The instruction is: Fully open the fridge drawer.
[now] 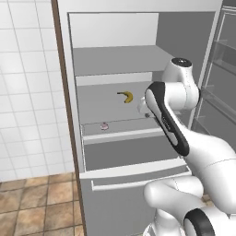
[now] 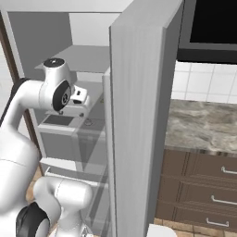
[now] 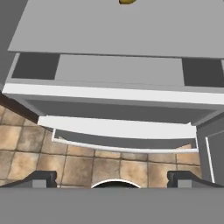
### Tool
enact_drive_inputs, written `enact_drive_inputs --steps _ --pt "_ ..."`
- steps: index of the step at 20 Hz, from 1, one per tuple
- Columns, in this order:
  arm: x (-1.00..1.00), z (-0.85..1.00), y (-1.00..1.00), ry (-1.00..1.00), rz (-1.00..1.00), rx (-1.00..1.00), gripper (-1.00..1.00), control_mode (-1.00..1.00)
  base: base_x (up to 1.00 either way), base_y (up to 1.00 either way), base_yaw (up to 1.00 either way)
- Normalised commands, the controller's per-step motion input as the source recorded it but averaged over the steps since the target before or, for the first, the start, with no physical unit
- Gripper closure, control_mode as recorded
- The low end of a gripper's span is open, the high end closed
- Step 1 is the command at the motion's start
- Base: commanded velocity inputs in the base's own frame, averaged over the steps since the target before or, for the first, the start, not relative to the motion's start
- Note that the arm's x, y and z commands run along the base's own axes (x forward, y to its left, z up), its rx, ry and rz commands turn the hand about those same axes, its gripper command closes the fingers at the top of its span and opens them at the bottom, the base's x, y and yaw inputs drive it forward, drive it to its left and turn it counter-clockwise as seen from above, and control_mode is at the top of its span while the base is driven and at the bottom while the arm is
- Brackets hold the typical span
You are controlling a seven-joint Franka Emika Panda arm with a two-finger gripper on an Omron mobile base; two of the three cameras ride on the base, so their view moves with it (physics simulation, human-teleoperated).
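Note:
The fridge drawer (image 1: 120, 135) is a shallow grey bin with a white strip along its front top edge, below the banana shelf. It stands part way out, and its grey inside (image 3: 118, 70) lies open to the hand view, with the white strip (image 3: 113, 93) running across. My gripper (image 3: 111, 179) is open, its fingertips (image 3: 43, 177) set wide apart with nothing between them. It hangs above and in front of the drawer, apart from it. In the left base view my forearm covers the hand (image 1: 144, 109). The hand (image 2: 78, 99) also appears above the drawer (image 2: 58, 121).
A banana (image 1: 126, 96) lies on the shelf above the drawer, and a small pink thing (image 1: 104, 126) sits in the drawer. Below is a grey panel with a white bar handle (image 1: 133, 182). The open fridge door (image 2: 139, 115) stands to my right. Tiled floor (image 1: 37, 203) lies below.

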Motion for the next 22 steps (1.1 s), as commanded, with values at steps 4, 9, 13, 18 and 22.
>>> enact_drive_inputs --steps 4,9,13,18,22 --pt "0.43 -0.28 0.0 -0.04 -0.01 0.0 -1.0 -1.0 0.0 0.0 0.0" --pt "0.26 -0.43 0.02 0.0 -0.1 0.01 -1.0 -1.0 0.0 0.0 0.0" --pt "0.23 -0.42 0.08 0.0 -0.1 0.03 -1.0 -1.0 0.0 0.0 0.0" --pt "0.2 -0.37 0.0 0.06 -0.05 0.06 -1.0 -1.0 0.0 0.0 0.0" --pt "0.25 -0.34 0.0 0.02 -0.04 0.07 -1.0 -1.0 0.0 0.0 0.0"
